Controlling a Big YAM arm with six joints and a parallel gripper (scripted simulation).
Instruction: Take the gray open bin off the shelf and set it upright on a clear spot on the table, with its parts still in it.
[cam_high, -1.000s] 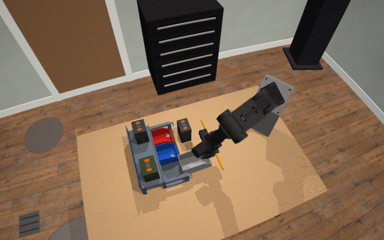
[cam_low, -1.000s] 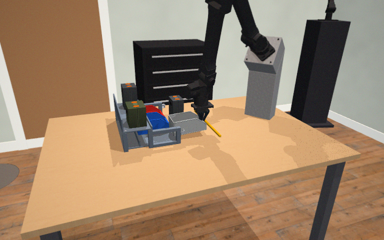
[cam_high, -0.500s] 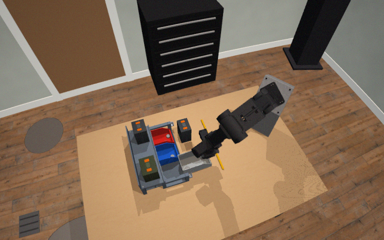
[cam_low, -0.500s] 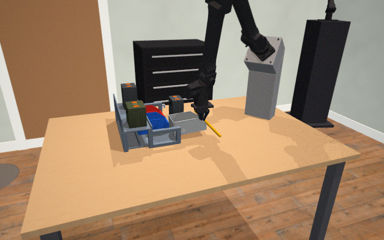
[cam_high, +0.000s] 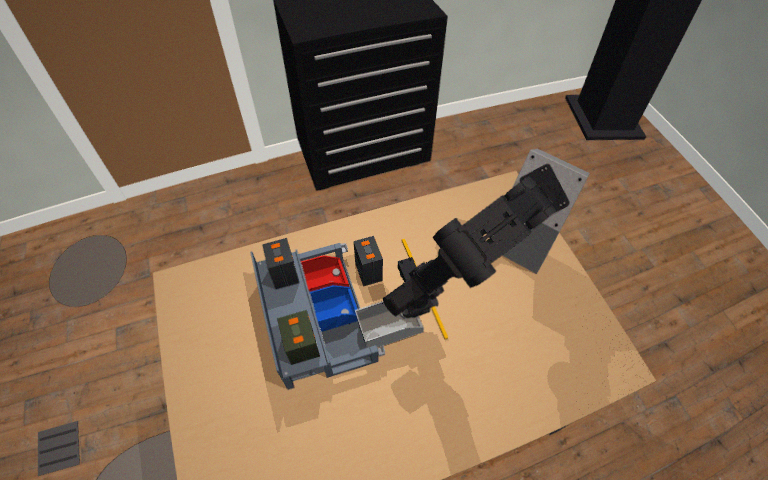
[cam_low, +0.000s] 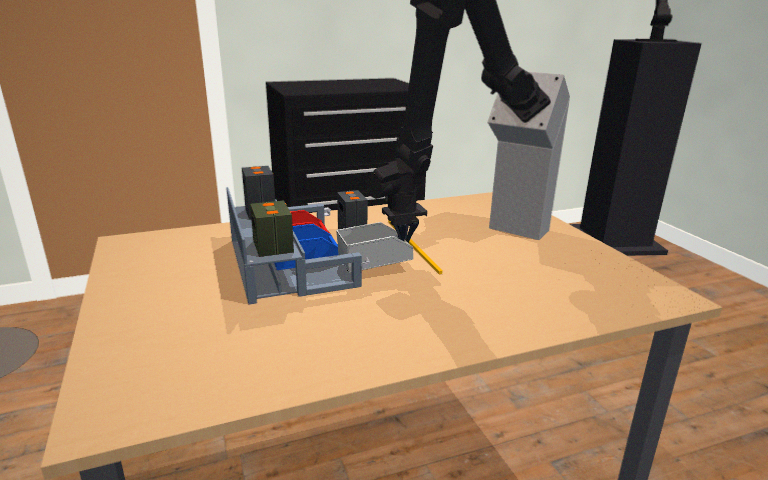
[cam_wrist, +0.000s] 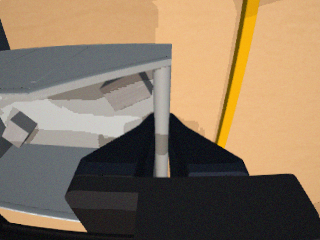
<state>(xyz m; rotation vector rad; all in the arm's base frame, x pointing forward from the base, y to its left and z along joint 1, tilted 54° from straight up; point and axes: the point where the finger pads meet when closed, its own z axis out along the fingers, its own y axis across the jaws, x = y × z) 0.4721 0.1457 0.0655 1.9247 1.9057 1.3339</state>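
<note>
The pincer (cam_high: 421, 311) (cam_low: 405, 238) (cam_wrist: 161, 120) is nearly closed, its dark, tapering fingers on either side of the thin, pale front wall of the gray open bin (cam_high: 390, 335) (cam_low: 376, 257) (cam_wrist: 55, 62), which it grips. The bin, smooth, straight-walled and open-topped, extends from the pincer toward the slate-colored shelf (cam_high: 351, 366) (cam_low: 301, 277); whether it touches the shelf cannot be told. Small blocky parts (cam_wrist: 127, 92) lie inside, one close to the gripped wall. Beside the pincer, a slender yellow strip (cam_high: 440, 323) (cam_low: 425, 257) (cam_wrist: 237, 75) crosses the pale, fine-grained table (cam_high: 509, 396) (cam_low: 283, 362) (cam_wrist: 285, 100). Beyond the bin from the pincer are an angular blue bin (cam_high: 334, 311) (cam_low: 317, 247) and a red bin (cam_high: 323, 271) (cam_low: 305, 219), both glossy.

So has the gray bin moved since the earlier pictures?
No, no shift that I can see. In the top view, the gray bin keeps the same place against the shelf.
</note>
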